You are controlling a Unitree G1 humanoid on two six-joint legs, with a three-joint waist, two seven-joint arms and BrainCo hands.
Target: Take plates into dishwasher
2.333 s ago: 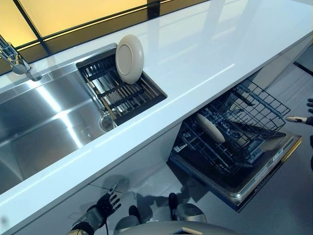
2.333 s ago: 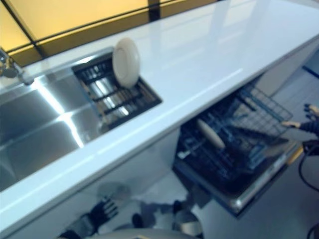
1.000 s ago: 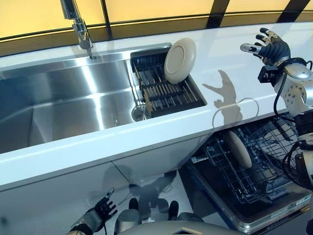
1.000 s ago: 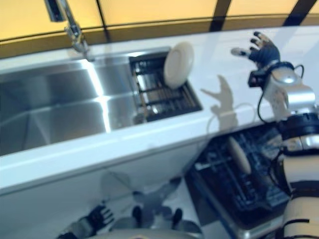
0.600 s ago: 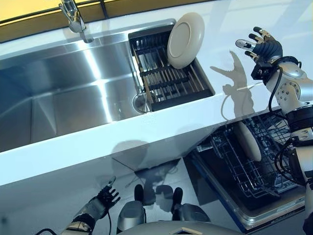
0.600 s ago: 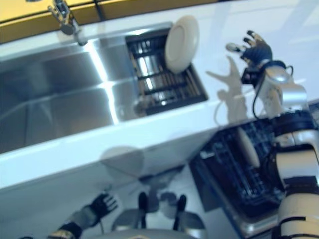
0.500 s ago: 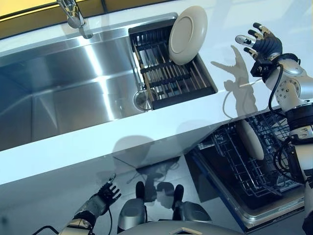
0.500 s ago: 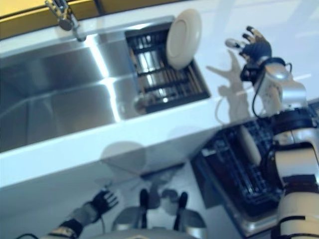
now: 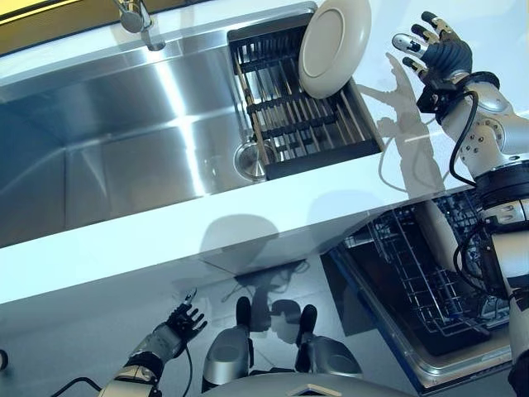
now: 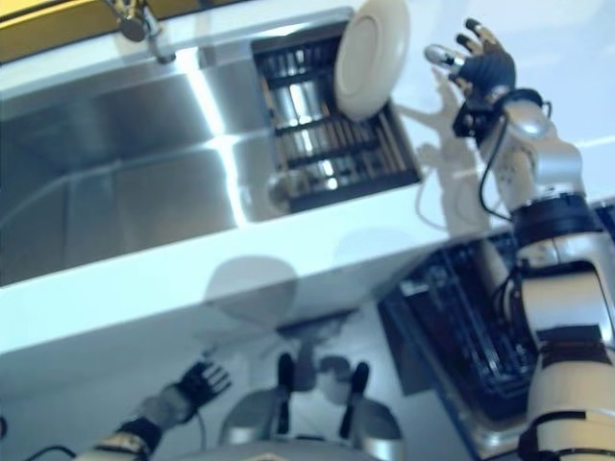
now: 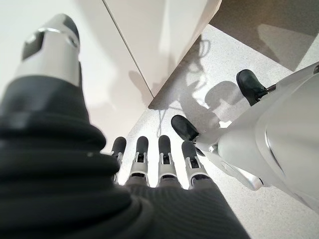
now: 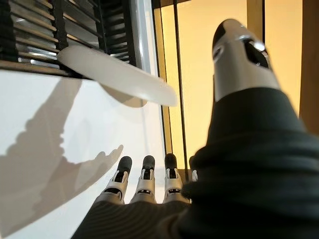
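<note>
A cream plate point(image 9: 333, 46) stands on edge in the dark drying rack point(image 9: 285, 116) at the right end of the sink; its rim point(image 12: 117, 77) shows in the right wrist view. My right hand point(image 9: 436, 55) hovers open above the white counter just right of that plate, holding nothing. A second cream plate point(image 9: 436, 236) stands upright in the lower rack point(image 9: 426, 285) of the open dishwasher under the counter. My left hand point(image 9: 176, 323) hangs open low by the cabinet front, empty.
The steel sink point(image 9: 124, 149) with its tap point(image 9: 136, 16) fills the left. The white counter point(image 9: 248, 223) runs along the front and right. The dishwasher door point(image 9: 450, 364) lies open toward the floor at lower right.
The camera has tilted, shifting the whole scene. My right hand has moved sideways from beside the dishwasher to above the counter and now sits closer to the plate in the drying rack.
</note>
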